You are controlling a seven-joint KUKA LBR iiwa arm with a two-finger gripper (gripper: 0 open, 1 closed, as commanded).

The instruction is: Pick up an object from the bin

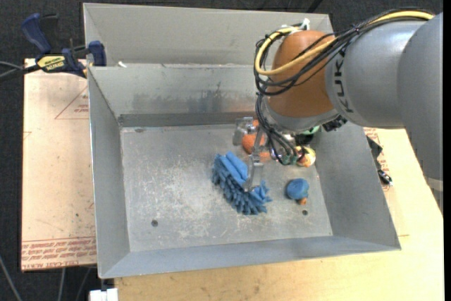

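My gripper (251, 177) reaches down in the middle of the bin, right of centre, and its tip meets the right side of a blue spiky rubber toy (236, 182) lying on the floor. The toy spreads to the left and below the tip. Behind the gripper, an orange round thing (247, 141) peeks out, partly hidden. A small blue lump (297, 188) rests on the floor to the right, apart from the gripper. A small orange and yellow piece (306, 158) lies just under the wrist's cables.
A tiny orange bit (304, 201) lies below the blue lump. The arm with its orange cover and cables hangs over the bin's back right part.
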